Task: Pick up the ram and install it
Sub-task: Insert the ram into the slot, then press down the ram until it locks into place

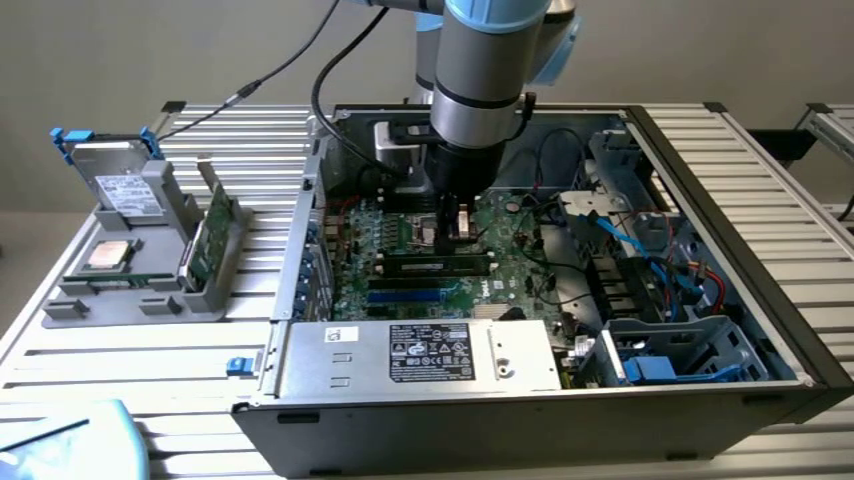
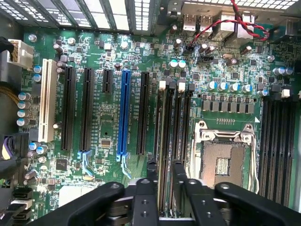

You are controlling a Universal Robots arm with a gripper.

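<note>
The ram [image 1: 430, 266] stands upright in a motherboard memory slot inside the open computer case [image 1: 747, 200]. It is a long dark strip with a label on its face. My gripper [image 1: 454, 232] hangs just above and slightly behind it, and nothing covers the ram's face. In the wrist view the ram [image 2: 165, 141] shows edge-on, running along the slot. My gripper [image 2: 165, 175] straddles that line with a narrow gap on each side, and the black fingers [image 2: 152, 176] hold nothing. It is open.
A bare CPU socket [image 2: 225, 155] lies beside the memory slots, with more slots [image 2: 277, 141] past it. The power supply [image 1: 420, 355] fills the case front and blue cables [image 1: 667, 250] crowd its side. Outside, a grey parts holder [image 1: 134, 260] carries a green card [image 1: 207, 240].
</note>
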